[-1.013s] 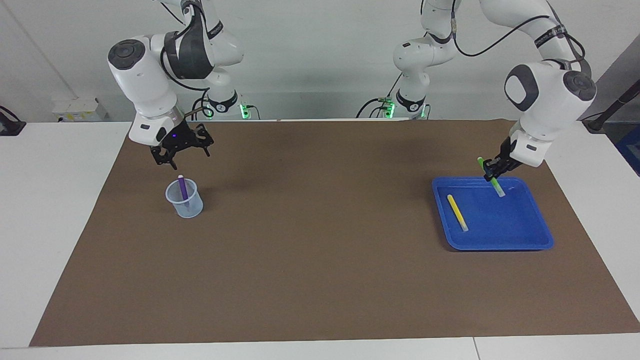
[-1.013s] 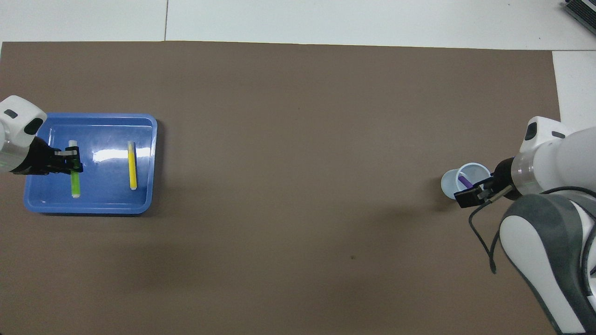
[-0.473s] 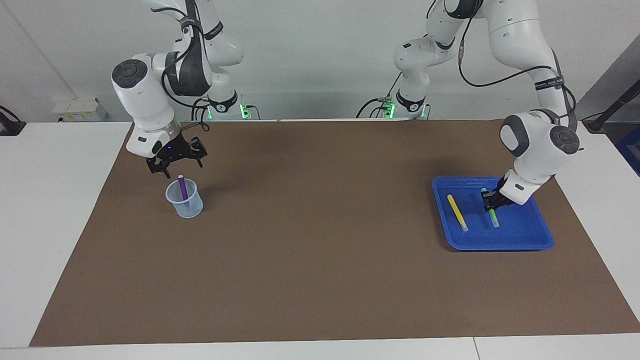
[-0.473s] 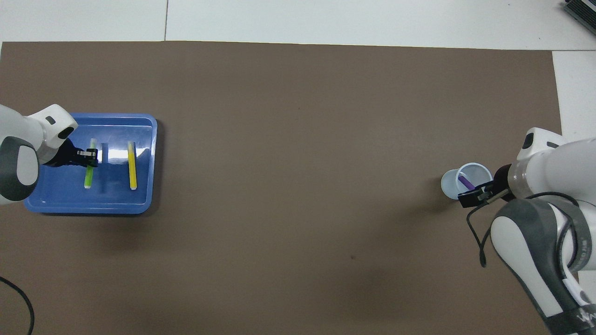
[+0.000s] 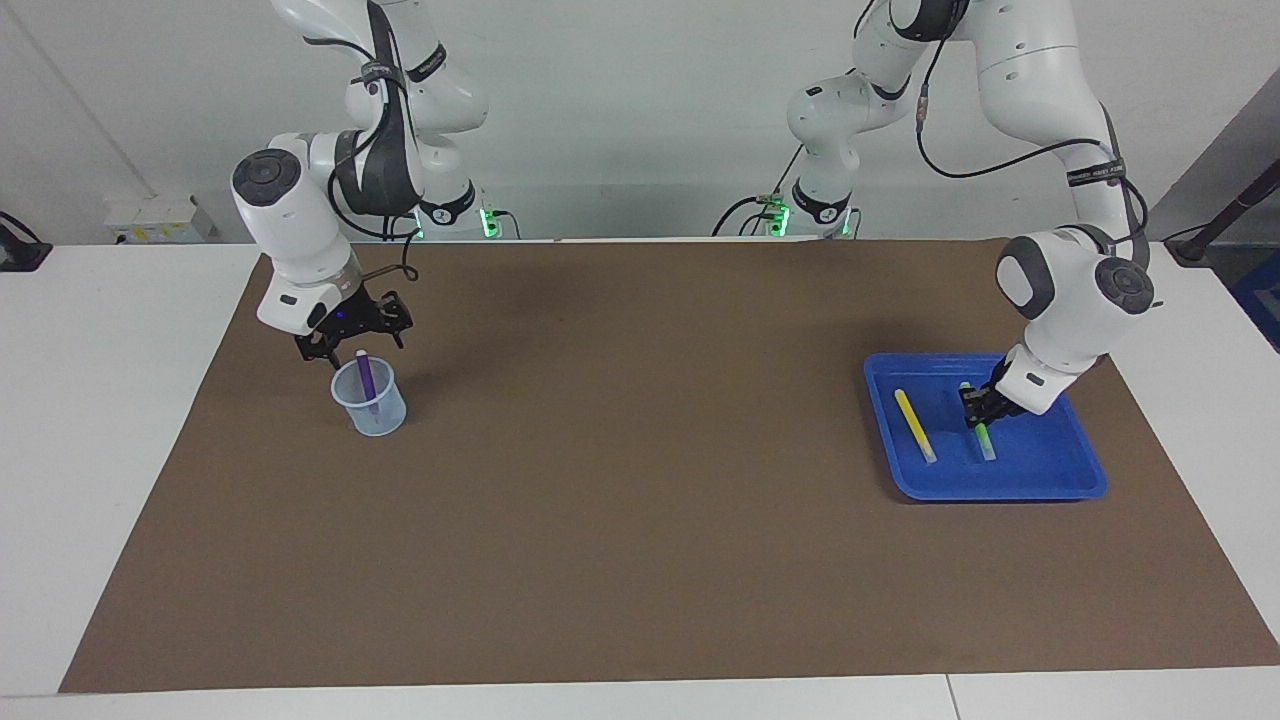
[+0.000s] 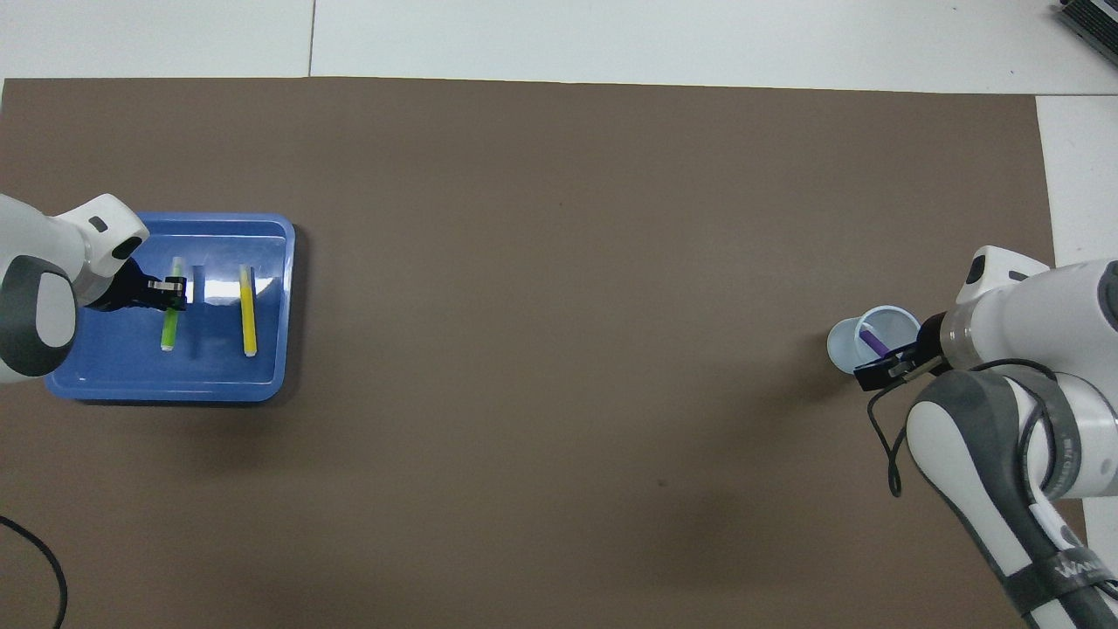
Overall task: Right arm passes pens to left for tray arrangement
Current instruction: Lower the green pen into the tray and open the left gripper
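**Green pen down in the tray, purple next**

Since a second ago the right hand [image 5: 352, 337] has dropped to the cup [image 5: 369, 399], fingers spread above the purple pen [image 5: 366, 379]; a skewed descent could tip the cup. The left hand [image 5: 980, 408] has lowered the green pen [image 5: 983, 435] into the tray [image 5: 1000, 487], pinching it beside the yellow pen [image 5: 914, 424]. Open surface lies between.

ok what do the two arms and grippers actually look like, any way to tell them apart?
Both arms are glossy white with dark grey joint caps and loose black cables. The right gripper is wide, black, splay-fingered, with a small blue light above it. The left gripper is slim, narrow and black, with no light. Green lights glow at both bases.
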Controlling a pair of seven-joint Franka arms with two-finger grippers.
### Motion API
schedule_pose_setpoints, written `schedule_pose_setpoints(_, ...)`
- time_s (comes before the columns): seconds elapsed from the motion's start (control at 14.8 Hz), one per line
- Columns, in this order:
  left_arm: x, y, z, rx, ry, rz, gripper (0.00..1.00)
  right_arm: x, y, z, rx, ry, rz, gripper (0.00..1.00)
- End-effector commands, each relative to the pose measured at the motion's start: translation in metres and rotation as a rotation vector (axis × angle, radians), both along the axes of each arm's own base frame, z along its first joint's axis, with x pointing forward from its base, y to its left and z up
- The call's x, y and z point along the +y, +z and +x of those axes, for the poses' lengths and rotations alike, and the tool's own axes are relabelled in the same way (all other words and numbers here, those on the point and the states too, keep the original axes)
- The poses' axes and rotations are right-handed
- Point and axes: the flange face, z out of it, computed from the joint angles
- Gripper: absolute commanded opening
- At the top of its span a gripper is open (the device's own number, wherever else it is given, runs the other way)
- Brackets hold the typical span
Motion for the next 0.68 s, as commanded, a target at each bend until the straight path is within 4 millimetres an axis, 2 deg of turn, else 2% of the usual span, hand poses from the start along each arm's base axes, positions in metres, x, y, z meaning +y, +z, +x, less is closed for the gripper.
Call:
schedule_pose_setpoints(0.0,0.007,-0.007,-0.002,-0.03,0.012,-0.002,0.0,-0.004,-0.004,-0.003,0.005,-0.002,-0.033,1.0)
schedule_pose_setpoints(0.2,0.006,-0.008,-0.002,-0.039,0.012,-0.001,0.0,-0.006,-0.013,-0.004,0.027,0.021,-0.064,1.0)
schedule_pose_setpoints(0.27,0.006,-0.008,-0.002,-0.042,0.016,-0.001,0.12,-0.006,-0.015,-0.004,0.031,0.022,-0.066,1.0)
schedule_pose_setpoints(0.34,0.006,-0.008,-0.001,-0.047,0.021,-0.001,0.43,-0.006,-0.016,-0.005,0.032,0.021,-0.066,1.0)
schedule_pose_setpoints(0.41,0.006,-0.008,-0.001,-0.048,0.021,0.0,0.91,-0.01,-0.016,-0.005,0.032,0.015,-0.067,0.99)
schedule_pose_setpoints(0.47,0.006,-0.007,-0.001,-0.048,0.021,0.0,1.0,-0.01,-0.016,-0.005,0.032,0.014,-0.067,0.95)
schedule_pose_setpoints(0.54,0.006,-0.004,0.0,-0.044,0.021,-0.001,1.0,-0.01,-0.016,-0.005,0.032,0.015,-0.068,0.89)
schedule_pose_setpoints(0.61,0.007,0.0,0.001,-0.045,0.022,0.0,1.0,-0.011,-0.016,-0.005,0.032,0.013,-0.068,0.79)
